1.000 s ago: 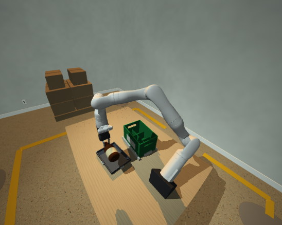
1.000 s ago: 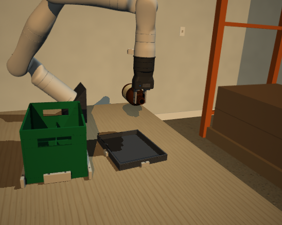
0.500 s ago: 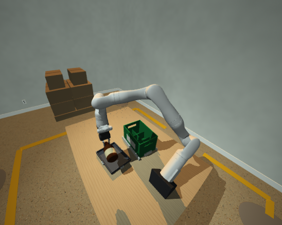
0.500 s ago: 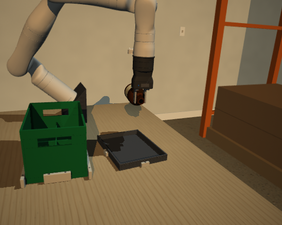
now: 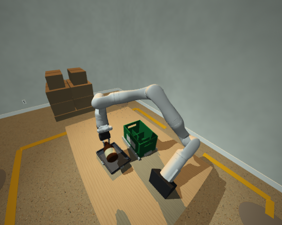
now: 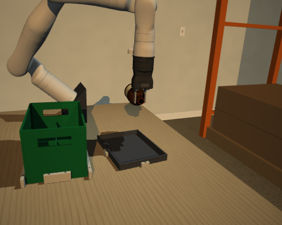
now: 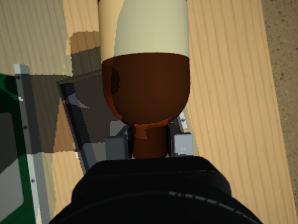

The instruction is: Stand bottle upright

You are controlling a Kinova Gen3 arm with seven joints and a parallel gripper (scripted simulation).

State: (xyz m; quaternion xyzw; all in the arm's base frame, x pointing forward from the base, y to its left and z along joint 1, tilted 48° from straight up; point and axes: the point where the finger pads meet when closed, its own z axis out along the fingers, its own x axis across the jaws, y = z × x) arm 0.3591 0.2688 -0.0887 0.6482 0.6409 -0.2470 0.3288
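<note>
The brown bottle (image 5: 110,152) (image 6: 130,96) (image 7: 146,85) with a cream label is in the air above the height of the tray, lying roughly level, its base away from the exterior camera and its mouth towards it. My gripper (image 5: 106,142) (image 6: 140,100) (image 7: 149,135) points down and is shut on the bottle's neck, one finger on each side. The dark shallow tray (image 5: 115,167) (image 6: 140,146) (image 7: 92,110) lies flat on the table, with nothing in it in the exterior view. The green crate (image 5: 147,146) (image 6: 55,159) stands level beside the tray.
Small pale blocks (image 6: 145,164) (image 6: 57,177) sit against the edges of tray and crate. The crate's walls rise well above the tray's low rim. The arm's black base (image 5: 161,183) is at one end of the table. Cardboard boxes (image 5: 70,97) and an orange rack (image 6: 214,64) stand off the table.
</note>
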